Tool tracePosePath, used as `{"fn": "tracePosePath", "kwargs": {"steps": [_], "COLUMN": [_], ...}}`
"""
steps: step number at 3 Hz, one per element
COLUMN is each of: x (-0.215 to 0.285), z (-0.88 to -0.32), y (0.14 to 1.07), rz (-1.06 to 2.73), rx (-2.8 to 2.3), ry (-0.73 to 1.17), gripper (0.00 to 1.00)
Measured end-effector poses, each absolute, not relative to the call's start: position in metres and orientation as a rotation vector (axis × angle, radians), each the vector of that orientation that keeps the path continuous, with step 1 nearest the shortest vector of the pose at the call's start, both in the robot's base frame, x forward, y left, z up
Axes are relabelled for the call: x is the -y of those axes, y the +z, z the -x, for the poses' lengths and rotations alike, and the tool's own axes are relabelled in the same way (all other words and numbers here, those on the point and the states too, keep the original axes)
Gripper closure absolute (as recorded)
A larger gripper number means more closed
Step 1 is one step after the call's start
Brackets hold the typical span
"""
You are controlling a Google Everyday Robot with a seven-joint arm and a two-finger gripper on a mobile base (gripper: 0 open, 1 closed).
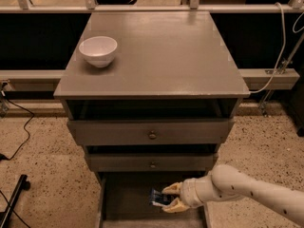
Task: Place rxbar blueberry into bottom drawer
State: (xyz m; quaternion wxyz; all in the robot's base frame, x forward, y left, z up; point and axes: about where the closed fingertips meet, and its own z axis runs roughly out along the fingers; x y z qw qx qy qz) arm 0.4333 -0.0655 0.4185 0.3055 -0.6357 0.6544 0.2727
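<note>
Camera view looks down on a grey cabinet, and nearest to us its bottom drawer (123, 198) stands pulled out, with the dark floor and side walls showing. A pale arm (256, 194) reaches in from the lower right, and its end effector (167, 199) sits inside the open drawer, towards the right of the middle. We see its two tan fingers (172, 189) clamped on the bar (158, 198), one above it and one below. The dark blue bar pokes out to the left of the fingertips, low within the drawer. We cannot tell whether it touches the drawer floor.

Just above, the middle drawer (118, 163) is slightly out, with a small round knob (152, 165) at its centre. Above that, the top drawer (109, 133) is also slightly out and has its own knob (152, 135).

Further back, the flat grey tabletop (166, 56) carries a white bowl (98, 51), upright near its left edge.

Speckled floor (42, 175) lies on both sides of the cabinet. A black cable (21, 127) trails across it on the left, and a white cable (280, 46) hangs down at the far right.
</note>
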Motion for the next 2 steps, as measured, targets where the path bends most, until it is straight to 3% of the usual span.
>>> {"fn": "tracePosePath", "kwargs": {"steps": [2], "x": [0.070], "z": [-0.472], "y": [0.377], "rz": [1.636], "rx": [-1.700], "ry": [0.603], "gripper": [1.00]}}
